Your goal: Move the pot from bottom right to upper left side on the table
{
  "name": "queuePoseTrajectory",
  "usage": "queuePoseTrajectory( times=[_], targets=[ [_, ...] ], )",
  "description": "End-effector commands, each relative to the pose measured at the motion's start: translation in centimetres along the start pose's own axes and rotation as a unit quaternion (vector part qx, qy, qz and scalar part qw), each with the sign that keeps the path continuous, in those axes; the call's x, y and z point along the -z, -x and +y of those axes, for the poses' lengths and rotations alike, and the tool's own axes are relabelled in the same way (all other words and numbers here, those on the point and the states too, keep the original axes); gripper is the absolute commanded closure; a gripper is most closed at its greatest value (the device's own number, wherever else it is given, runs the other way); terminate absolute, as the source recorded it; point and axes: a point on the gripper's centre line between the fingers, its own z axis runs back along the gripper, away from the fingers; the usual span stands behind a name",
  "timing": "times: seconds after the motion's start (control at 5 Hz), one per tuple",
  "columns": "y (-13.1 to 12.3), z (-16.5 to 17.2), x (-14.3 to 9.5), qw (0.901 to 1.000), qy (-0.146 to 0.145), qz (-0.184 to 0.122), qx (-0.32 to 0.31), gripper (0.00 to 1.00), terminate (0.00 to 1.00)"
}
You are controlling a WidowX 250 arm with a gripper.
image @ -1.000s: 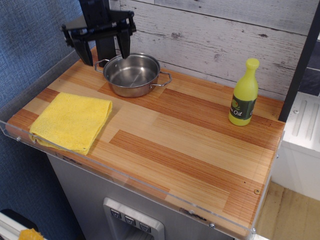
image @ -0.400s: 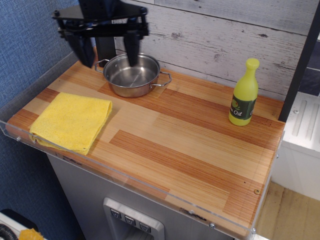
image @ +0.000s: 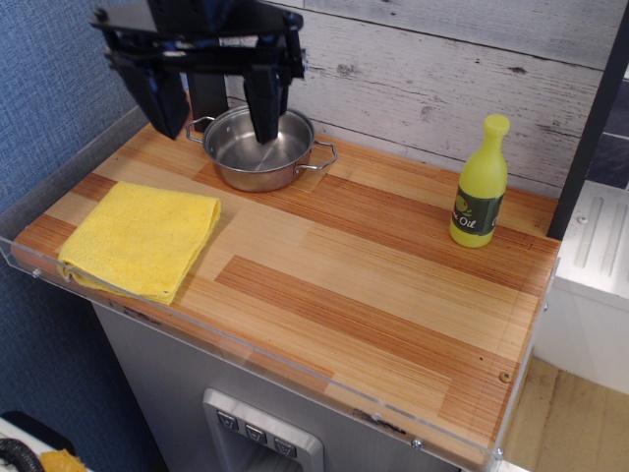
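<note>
Whitewashed planks form the back wall, with blue textured panelling on the left, and below them lies the table (image: 373, 285), striped in light and reddish-brown wood with a clear acrylic rim along its edges.

Landmark for everything is the pot (image: 260, 147), which sits upright on the table's far left part, close to the back wall. It is shiny steel, empty, with a wire loop handle on its left and another on its right.

From the top edge of the view the black arm comes straight down over the pot, its wrist cut off by the frame. The gripper (image: 216, 103) points downward with its two fingers spread wide apart, holding nothing. One finger (image: 265, 108) hangs over the pot's bowl, its tip above the inside and not seen to touch the metal. The other finger hangs outside the pot, just left of the left handle and above the wood. So the pot's left rim and handle lie under the gap between the fingers.

A folded cloth (image: 142, 236) lies flat in front of the pot and to its left, near the table's front-left corner, apart from the pot. A bottle (image: 479, 187) stands upright well to the right of the pot, near the back wall.
</note>
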Motion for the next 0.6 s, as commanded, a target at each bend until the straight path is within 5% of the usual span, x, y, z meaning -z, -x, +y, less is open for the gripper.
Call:
queuePoseTrajectory(
  times=[0.0, 0.2, 0.4],
  targets=[
    [2.45, 0.04, -3.45, 0.9979, 0.047, -0.02, 0.04, 0.0, 0.0],
    [2.45, 0.04, -3.45, 0.9979, 0.047, -0.02, 0.04, 0.0, 0.0],
    [2.45, 0.04, -3.45, 0.9979, 0.047, -0.02, 0.04, 0.0, 1.0]
  ],
)
